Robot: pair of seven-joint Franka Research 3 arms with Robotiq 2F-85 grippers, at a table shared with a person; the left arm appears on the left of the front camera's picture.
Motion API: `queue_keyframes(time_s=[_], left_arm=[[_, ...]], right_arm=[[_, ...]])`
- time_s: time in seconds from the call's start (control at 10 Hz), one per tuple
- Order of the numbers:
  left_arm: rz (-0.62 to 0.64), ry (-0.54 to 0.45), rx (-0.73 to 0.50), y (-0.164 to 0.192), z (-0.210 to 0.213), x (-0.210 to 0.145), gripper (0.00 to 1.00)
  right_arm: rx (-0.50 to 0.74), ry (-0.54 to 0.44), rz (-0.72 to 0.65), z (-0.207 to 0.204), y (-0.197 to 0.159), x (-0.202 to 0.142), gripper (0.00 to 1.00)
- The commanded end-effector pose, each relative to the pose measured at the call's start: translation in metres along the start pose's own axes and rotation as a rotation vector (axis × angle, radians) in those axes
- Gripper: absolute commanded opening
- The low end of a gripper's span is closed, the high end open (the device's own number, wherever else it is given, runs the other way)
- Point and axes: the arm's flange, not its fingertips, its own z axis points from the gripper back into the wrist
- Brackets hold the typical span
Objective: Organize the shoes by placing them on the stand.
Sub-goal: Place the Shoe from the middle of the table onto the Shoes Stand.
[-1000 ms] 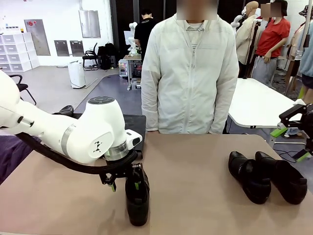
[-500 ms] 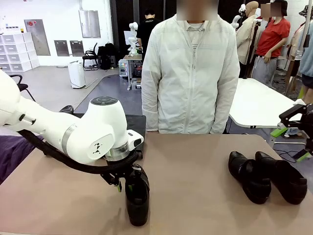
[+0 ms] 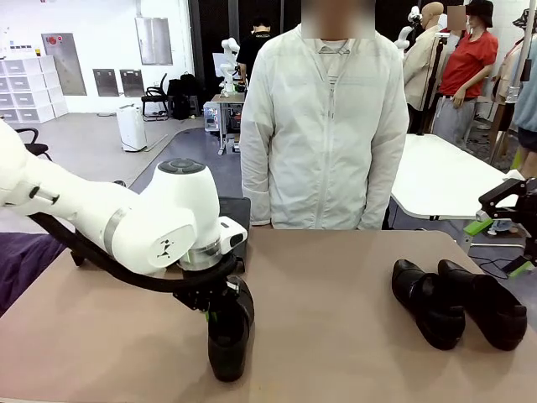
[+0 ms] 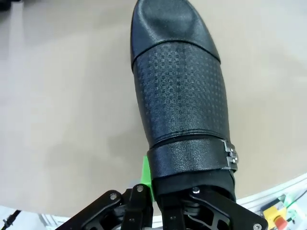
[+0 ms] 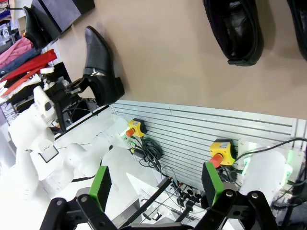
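Observation:
A glossy black shoe (image 3: 228, 340) lies near the table's front edge, toe pointing away from the camera. My left gripper (image 3: 220, 307) is shut on the side rim of its opening. In the left wrist view the shoe (image 4: 180, 96) runs away from the gripper (image 4: 184, 190), with one green pad (image 4: 146, 178) pressed to its side. Two more shoes (image 3: 428, 304) (image 3: 485, 304) lie side by side at the right. The black stand (image 3: 237, 211) sits at the far edge behind my left arm; in the right wrist view its platform (image 5: 67, 12) has a fourth shoe (image 5: 29, 26) beside it. My right gripper (image 3: 497, 247) hangs open off the table's right side.
A person in a white jacket (image 3: 323, 126) stands at the far side, arms down, close to the stand. A white table (image 3: 440, 180) is at the back right. The brown tabletop (image 3: 336, 319) lies bare between the held shoe and the pair.
My left gripper's jaws have closed on the side rim of the shoe's opening, and the shoe has shifted slightly to the left. The right arm and the pair of shoes have not moved.

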Motion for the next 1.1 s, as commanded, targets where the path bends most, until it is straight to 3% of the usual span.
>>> queue_keyframes(time_s=[0.0, 0.2, 0.4, 0.5, 0.6, 1.0], left_arm=[[-0.02, -0.146, 0.024, 0.021, 0.077, -0.005, 0.0], [-0.08, -0.207, 0.024, 0.056, 0.134, -0.001, 0.0], [-0.227, -0.179, -0.028, 0.087, 0.153, 0.004, 0.0], [-0.179, -0.127, -0.066, 0.094, 0.15, -0.002, 0.0], [-0.154, -0.207, 0.012, 0.073, 0.161, 0.002, 0.0], [-0.154, -0.207, 0.012, 0.073, 0.161, 0.002, 0.0]], right_arm=[[0.018, -0.016, 0.023, 0.0, 0.001, 0.001, 1.0], [0.018, -0.016, 0.023, 0.0, 0.001, 0.001, 1.0], [0.018, -0.016, 0.023, 0.0, 0.001, 0.001, 1.0], [0.018, -0.016, 0.023, 0.0, 0.001, 0.001, 1.0], [0.018, -0.016, 0.023, 0.0, 0.001, 0.001, 1.0], [0.018, -0.016, 0.023, 0.0, 0.001, 0.001, 1.0]])
